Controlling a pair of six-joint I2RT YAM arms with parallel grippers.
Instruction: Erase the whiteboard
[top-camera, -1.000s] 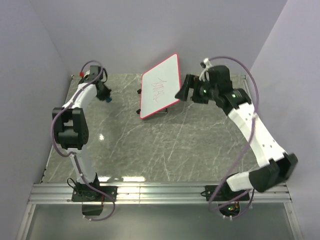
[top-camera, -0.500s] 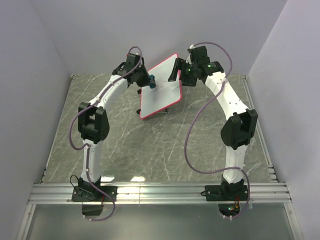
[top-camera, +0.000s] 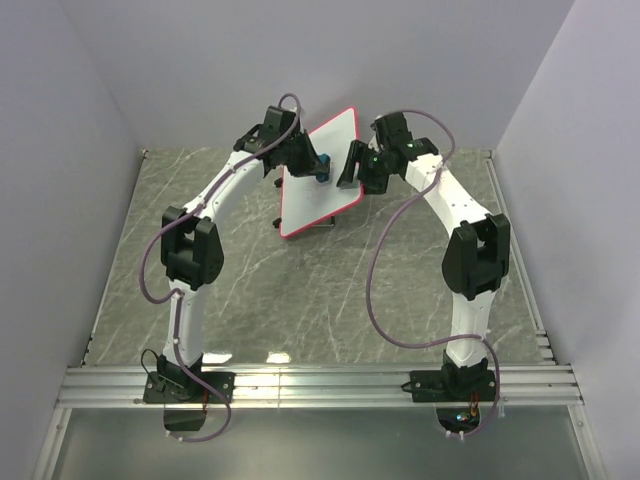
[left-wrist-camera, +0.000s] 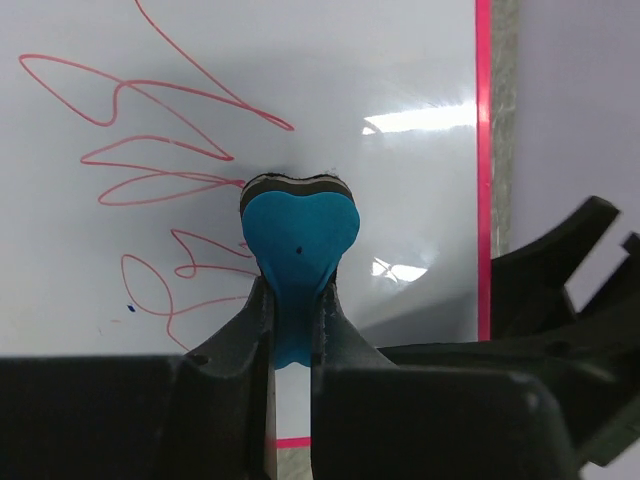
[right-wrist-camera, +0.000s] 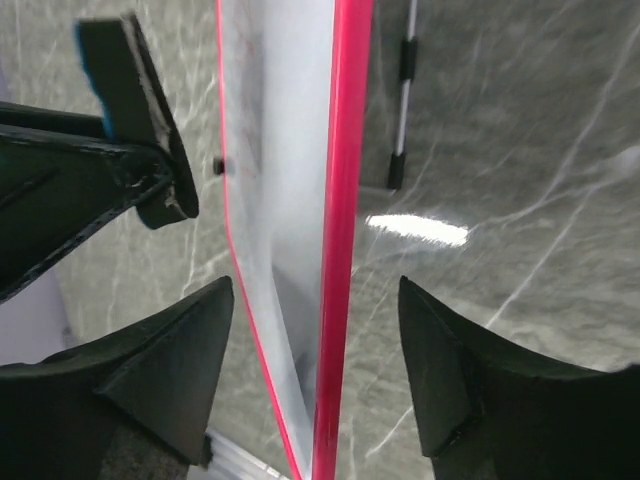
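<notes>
**Inspector:** State of the left gripper (left-wrist-camera: 295, 300)?

**Examiner:** Clamped on a blue bone-shaped eraser (left-wrist-camera: 297, 235), gripped at its narrow waist. Dark felt end pressed flat against the white face of the whiteboard (left-wrist-camera: 400, 60), just right of the red scribbles (left-wrist-camera: 160, 170).

**Inspector:** And the right gripper (right-wrist-camera: 315, 290)?

**Examiner:** Spread wide, nothing held. Straddling the board's pink-red rim (right-wrist-camera: 342, 200), one finger to each side. Clear gap on the back side. Contact on the face side not determinable.

**Inspector:** Position of the board?

**Examiner:** Standing tilted at the rear of the grey marble table (top-camera: 290, 290), propped on a thin stand leg (right-wrist-camera: 396, 172) with black feet. Flanked by both grippers in the top view: left at the face, right at the far edge.

**Inspector:** Condition of the face?

**Examiner:** Red loops and zigzags to the left of the eraser. Bright glare patches toward the right rim.
</notes>
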